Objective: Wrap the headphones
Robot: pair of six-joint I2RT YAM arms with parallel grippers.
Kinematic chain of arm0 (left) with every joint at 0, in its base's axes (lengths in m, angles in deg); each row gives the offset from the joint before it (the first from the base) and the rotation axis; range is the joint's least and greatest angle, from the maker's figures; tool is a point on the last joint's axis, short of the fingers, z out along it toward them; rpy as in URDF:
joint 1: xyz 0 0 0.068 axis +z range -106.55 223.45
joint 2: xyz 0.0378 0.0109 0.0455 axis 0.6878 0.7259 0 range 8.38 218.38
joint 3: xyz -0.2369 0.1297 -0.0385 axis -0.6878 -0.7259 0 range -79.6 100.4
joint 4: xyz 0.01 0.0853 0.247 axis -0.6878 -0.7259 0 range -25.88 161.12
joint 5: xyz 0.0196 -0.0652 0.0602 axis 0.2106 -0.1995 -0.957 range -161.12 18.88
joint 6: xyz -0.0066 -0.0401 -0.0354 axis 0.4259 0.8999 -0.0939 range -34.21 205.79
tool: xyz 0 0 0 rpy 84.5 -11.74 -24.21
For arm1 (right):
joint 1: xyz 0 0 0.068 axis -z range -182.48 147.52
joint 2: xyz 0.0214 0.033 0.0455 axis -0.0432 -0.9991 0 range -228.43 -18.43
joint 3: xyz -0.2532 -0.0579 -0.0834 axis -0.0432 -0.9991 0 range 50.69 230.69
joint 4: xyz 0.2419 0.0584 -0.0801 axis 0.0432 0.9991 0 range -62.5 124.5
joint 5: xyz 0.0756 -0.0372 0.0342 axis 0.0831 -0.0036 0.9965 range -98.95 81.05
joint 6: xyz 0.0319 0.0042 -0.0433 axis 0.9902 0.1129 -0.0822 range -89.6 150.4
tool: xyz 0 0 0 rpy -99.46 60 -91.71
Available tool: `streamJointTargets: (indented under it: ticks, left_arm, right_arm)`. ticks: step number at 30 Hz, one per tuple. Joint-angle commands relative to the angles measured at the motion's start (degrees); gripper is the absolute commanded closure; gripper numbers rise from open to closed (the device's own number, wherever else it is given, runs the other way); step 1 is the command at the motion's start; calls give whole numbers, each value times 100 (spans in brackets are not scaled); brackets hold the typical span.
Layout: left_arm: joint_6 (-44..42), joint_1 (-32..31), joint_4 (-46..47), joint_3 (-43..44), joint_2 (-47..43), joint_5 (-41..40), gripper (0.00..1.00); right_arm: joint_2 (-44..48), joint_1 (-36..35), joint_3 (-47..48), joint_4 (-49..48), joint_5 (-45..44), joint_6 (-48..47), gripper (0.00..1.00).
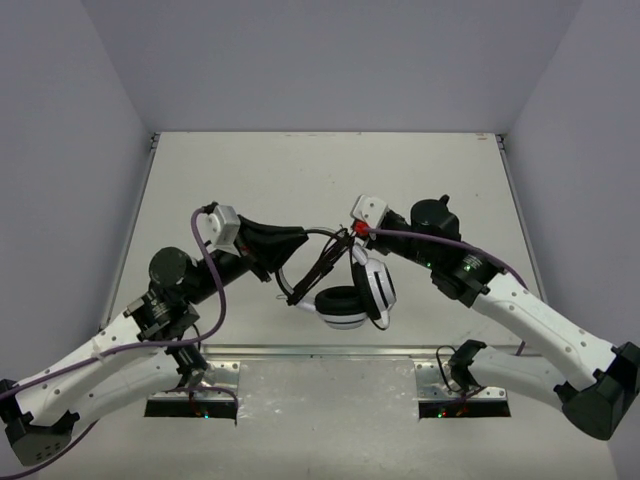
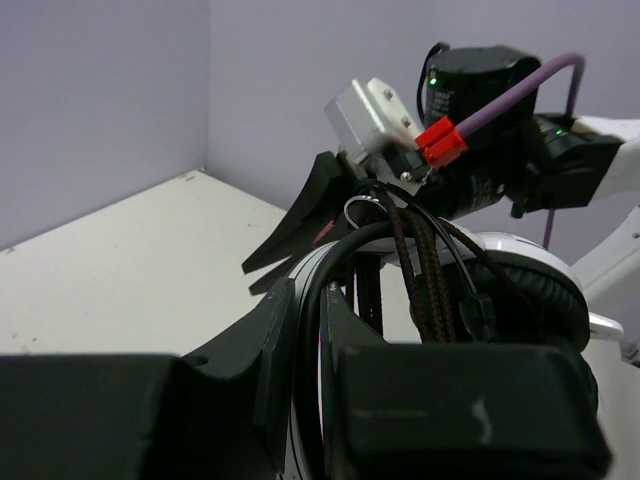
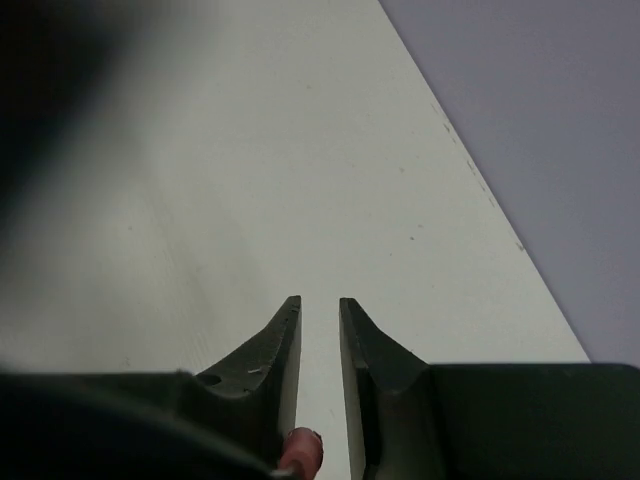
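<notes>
The headphones (image 1: pixel 352 304) hang above the table between the two arms, white-and-black ear cups lowest. My left gripper (image 1: pixel 284 262) is shut on the thin black headband (image 2: pixel 312 300), which curves up from between its jaws in the left wrist view. The dark braided cord (image 2: pixel 425 285) is looped several times over the band beside an ear cup (image 2: pixel 535 290). My right gripper (image 1: pixel 356 223) sits at the cord loops near the top of the band. Its jaws (image 3: pixel 320 302) stand slightly open, and a red part of the gripper shows at their base.
The white table (image 1: pixel 330 180) is walled by pale grey panels on the left, back and right. Purple robot cables (image 1: pixel 212 275) trail along both arms. Two metal base plates (image 1: pixel 455 385) lie at the near edge.
</notes>
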Motion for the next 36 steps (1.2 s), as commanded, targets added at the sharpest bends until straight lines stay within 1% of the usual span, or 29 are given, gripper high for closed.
streamJointTargets:
  ticks: [1,3,5,7,9,10,11,12,13,16,17,18,22,23,26,27,28,30,36]
  left_arm:
    - [611,-13,601,569,-45,140,100]
    - [796,-13,549,656,-28,-9,100]
    - [937,-13,382,753,-10,-168,100]
    - [1016,-13,163,911,51,-351,100]
    - [1130,-13,39,1043,86,-484,100]
    - [1261,-13,-48,1061,87,-685,100]
    - [1306,-13,-58,1070,69,-756,100]
    - [1376,-13,-58,1044,60,-792,100]
    - [1464,-13,-32,1026,25,-1027,100]
    - [1719,-13,214,868,-19,-1117,100]
    - [1728,-13,223,842,-10,-1143,100]
    - [1737,-13,206,841,-1,-1196,100]
    - [1991,-13,153,728,-89,-1783,100]
    - [2036,-13,170,657,-115,-1890,100]
    - [2150,-13,57,648,-160,-2390,100]
    - [2194,-13,-22,657,-151,-2662,100]
    - [2212,-13,-40,657,-151,-2777,100]
    - [2229,-13,-32,657,-116,-3093,100]
    - [2001,-13,74,929,147,-3357,100]
  right_arm:
    - [10,32,-38,-574,568,257,77]
    - [28,111,-74,-697,718,336,77]
    - [37,146,-117,-777,832,450,81]
    - [80,199,-231,-1047,1008,564,94]
    - [142,225,-354,-1198,1079,687,97]
    - [151,225,-390,-1303,1175,749,98]
    - [168,251,-425,-1356,1245,811,97]
    - [177,269,-495,-1418,1342,968,93]
    - [177,278,-522,-1523,1447,1056,89]
    - [134,296,-592,-1691,2035,1408,85]
    - [90,313,-566,-1673,2315,1487,81]
    - [37,313,-453,-1621,2423,1584,81]
    - [-244,427,-224,-1322,2810,1830,75]
    - [-401,532,-136,-1270,2889,1900,71]
    - [-630,821,-74,-1234,3109,2278,65]
    - [-649,893,-143,-1399,3153,2583,56]
    - [-658,954,-179,-1470,3284,2682,54]
    - [-675,1069,-275,-1593,3469,2850,53]
    - [-544,1087,-645,-1910,3444,3061,50]
